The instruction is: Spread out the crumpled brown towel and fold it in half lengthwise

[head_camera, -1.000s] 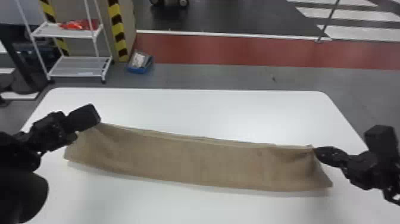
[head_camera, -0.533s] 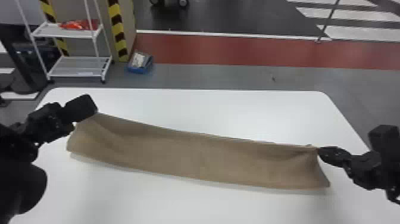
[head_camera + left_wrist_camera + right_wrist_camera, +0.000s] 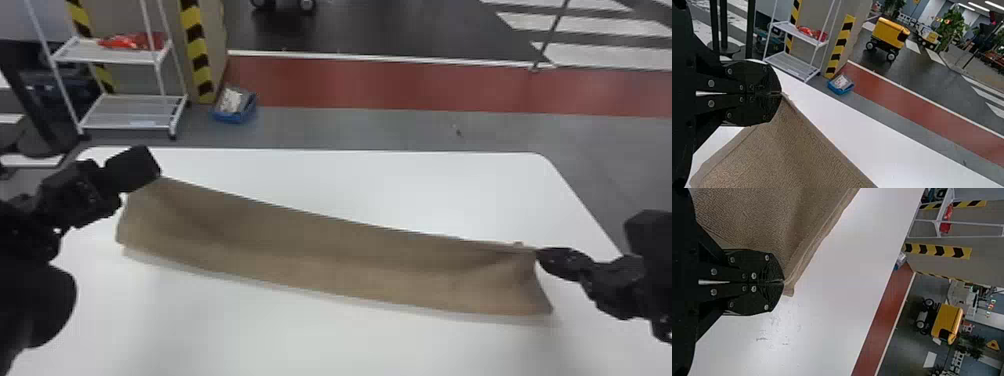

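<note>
One corner of the brown towel (image 3: 330,255) is pinched in the left gripper (image 3: 781,93), another in the right gripper (image 3: 783,282), over the white table (image 3: 350,345). I think both should pull gently and lower together, so it lies flat. The cloth looks bumpy, long and thin; the table looks smooth.

Brown towel (image 3: 325,245) stretched between left pincer (image 3: 134,170) and right pincer (image 3: 541,253) over white tabletop (image 3: 300,335); white shelf rack (image 3: 132,112), blue bin (image 3: 234,116) beyond.
</note>
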